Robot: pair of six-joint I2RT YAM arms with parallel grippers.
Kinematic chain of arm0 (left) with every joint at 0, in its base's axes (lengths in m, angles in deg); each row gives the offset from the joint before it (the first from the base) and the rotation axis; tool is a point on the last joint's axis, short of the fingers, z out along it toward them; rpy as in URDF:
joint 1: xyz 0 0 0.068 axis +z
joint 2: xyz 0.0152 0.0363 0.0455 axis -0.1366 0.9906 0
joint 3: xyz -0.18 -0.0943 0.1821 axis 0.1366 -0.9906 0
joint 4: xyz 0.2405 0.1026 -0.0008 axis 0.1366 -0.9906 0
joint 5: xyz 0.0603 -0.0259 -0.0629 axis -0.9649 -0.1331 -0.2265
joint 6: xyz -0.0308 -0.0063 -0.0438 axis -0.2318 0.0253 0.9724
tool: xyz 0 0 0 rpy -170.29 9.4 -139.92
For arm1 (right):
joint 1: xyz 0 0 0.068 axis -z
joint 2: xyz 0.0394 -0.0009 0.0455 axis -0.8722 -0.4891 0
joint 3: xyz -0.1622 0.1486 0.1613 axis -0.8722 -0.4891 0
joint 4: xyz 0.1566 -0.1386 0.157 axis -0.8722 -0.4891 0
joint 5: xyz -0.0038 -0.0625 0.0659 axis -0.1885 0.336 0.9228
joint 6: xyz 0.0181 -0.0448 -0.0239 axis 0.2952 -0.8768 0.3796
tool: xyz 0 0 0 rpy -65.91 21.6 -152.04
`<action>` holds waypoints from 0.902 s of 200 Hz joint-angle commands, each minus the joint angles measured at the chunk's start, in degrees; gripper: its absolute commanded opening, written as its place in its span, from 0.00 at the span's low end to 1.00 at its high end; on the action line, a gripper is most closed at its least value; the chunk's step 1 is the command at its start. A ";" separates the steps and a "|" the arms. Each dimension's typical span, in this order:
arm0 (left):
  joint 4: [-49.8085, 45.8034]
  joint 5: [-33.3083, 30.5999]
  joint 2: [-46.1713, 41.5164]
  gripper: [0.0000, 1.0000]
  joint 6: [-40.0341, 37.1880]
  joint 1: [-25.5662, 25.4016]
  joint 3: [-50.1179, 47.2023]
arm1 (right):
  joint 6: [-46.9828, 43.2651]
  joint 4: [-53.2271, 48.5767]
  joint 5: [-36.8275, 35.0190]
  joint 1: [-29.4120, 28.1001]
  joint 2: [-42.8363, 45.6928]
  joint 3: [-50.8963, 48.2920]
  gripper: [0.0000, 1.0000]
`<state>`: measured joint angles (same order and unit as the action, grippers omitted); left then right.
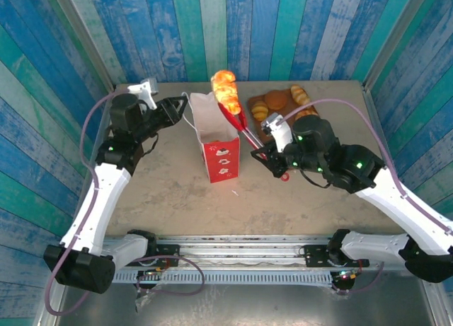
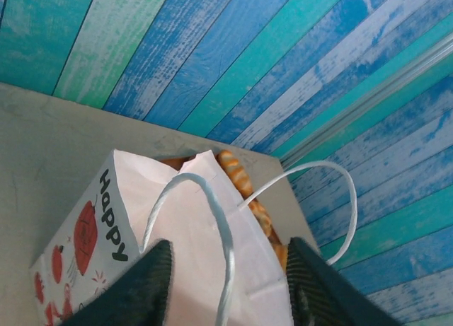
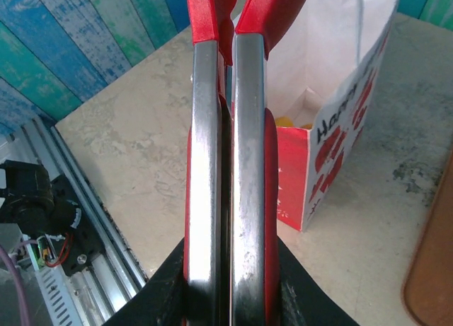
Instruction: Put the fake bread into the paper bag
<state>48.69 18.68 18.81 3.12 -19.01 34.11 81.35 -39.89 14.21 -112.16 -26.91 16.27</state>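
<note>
The paper bag point(image 1: 219, 153) stands open at mid-table, white with strawberry prints and red sides. My left gripper point(image 1: 177, 110) is at its back left rim. In the left wrist view the left gripper point(image 2: 230, 290) is partly open, its fingers either side of the bag's white wall point(image 2: 191, 220) and a loop handle point(image 2: 225, 241). My right gripper point(image 1: 272, 156) is shut on red-handled tongs point(image 1: 244, 128), which hold an orange croissant point(image 1: 225, 89) over the bag's far rim. The right wrist view shows the tongs point(image 3: 226, 163) squeezed together, and something yellow point(image 3: 287, 121) inside the bag point(image 3: 340, 149).
A brown board point(image 1: 265, 131) behind my right arm carries more fake bread: a round bun point(image 1: 276, 100), a roll point(image 1: 299, 94) and a small yellow piece point(image 1: 260, 111). Blue and green plank walls close in the table at the back and both sides.
</note>
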 commanded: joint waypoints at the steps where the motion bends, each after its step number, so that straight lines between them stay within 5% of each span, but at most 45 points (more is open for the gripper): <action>1: 1.74 -0.65 0.65 0.33 -0.75 -0.10 -1.62 | 0.74 4.42 -1.26 -1.58 -1.59 1.25 0.21; 51: 1.80 -3.79 -0.85 0.09 -1.05 -0.06 -4.23 | 1.44 5.06 0.59 -2.07 -5.40 1.33 0.22; 180: 1.01 -7.65 -6.37 0.08 -3.46 -0.09 -10.37 | 7.33 1.48 4.99 1.19 -11.68 1.25 0.22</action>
<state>49.41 11.84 13.68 0.98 -19.01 25.04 86.96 -38.80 17.73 -111.79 -38.10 16.27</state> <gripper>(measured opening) 0.081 0.255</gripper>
